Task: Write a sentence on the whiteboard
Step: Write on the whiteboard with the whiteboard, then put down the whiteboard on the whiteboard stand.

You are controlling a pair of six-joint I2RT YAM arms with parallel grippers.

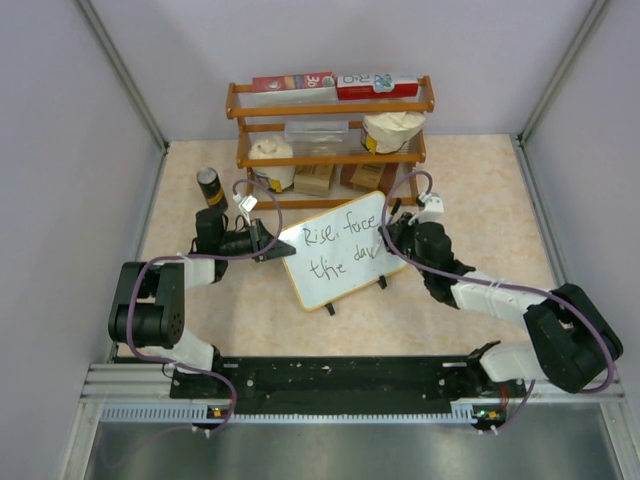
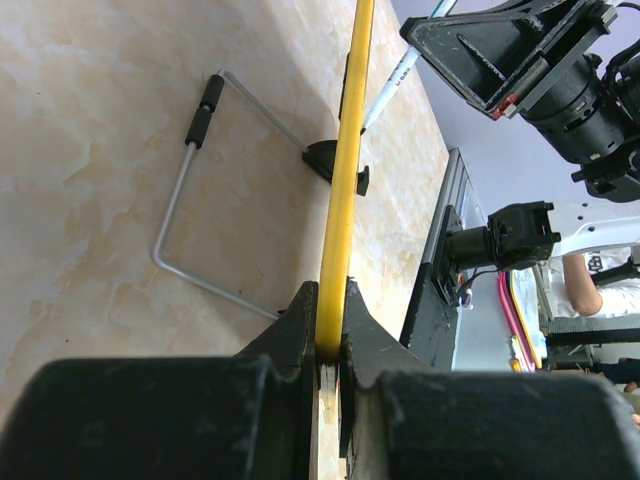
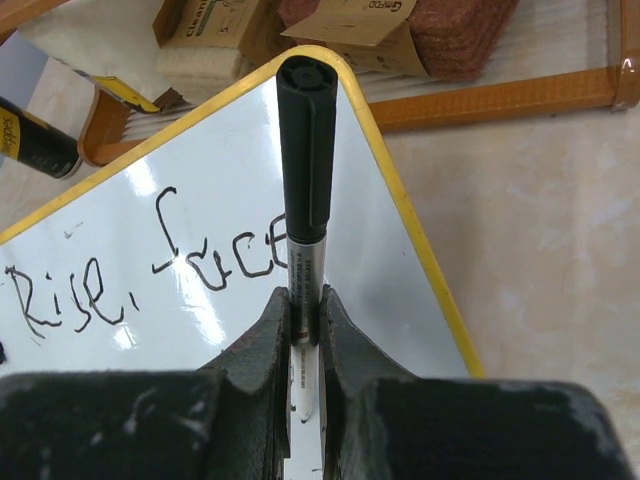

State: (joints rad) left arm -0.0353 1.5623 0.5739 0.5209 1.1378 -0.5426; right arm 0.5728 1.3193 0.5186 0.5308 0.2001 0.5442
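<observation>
The whiteboard stands tilted on its black feet at the table's middle. The sentence reads "Rise, face the day" in two lines of black script. My left gripper is shut on the board's left edge; the left wrist view shows the yellow frame edge pinched at my left gripper. My right gripper is at the board's right end. In the right wrist view it is shut on a black-and-white marker over the board, beside "Rise, face".
A wooden shelf rack with boxes and bags stands just behind the board. A dark can stands at its left. The board's wire stand lies on the table behind it. Grey walls close in on both sides.
</observation>
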